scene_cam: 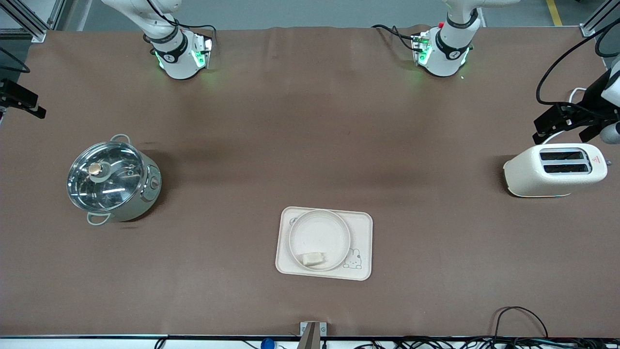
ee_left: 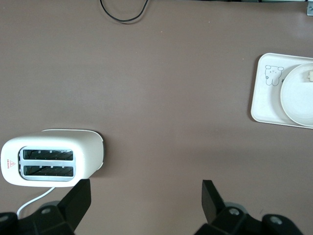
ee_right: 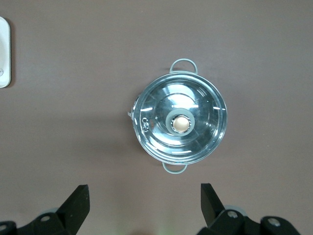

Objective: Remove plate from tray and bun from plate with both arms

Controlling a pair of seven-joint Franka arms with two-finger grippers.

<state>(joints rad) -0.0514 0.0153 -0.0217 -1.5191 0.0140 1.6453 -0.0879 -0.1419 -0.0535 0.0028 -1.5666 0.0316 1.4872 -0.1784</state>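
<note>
The round cream plate (scene_cam: 317, 231) sits on the rectangular cream tray (scene_cam: 361, 228) with the rabbit drawing, near the front middle of the table. The small pale bun (scene_cam: 314, 259) lies on the plate by its rim nearest the front camera. The left wrist view also shows the plate (ee_left: 298, 100) and the bun (ee_left: 308, 76). My left gripper (ee_left: 146, 188) is open and empty, high over the table beside the toaster. My right gripper (ee_right: 145, 193) is open and empty, high over the table beside the pot. Both grippers are well apart from the plate.
A steel pot with a glass lid (scene_cam: 111, 179) stands toward the right arm's end; it also shows in the right wrist view (ee_right: 181, 122). A white toaster (scene_cam: 554, 169) stands toward the left arm's end, also in the left wrist view (ee_left: 51, 161). Cables lie along the front edge.
</note>
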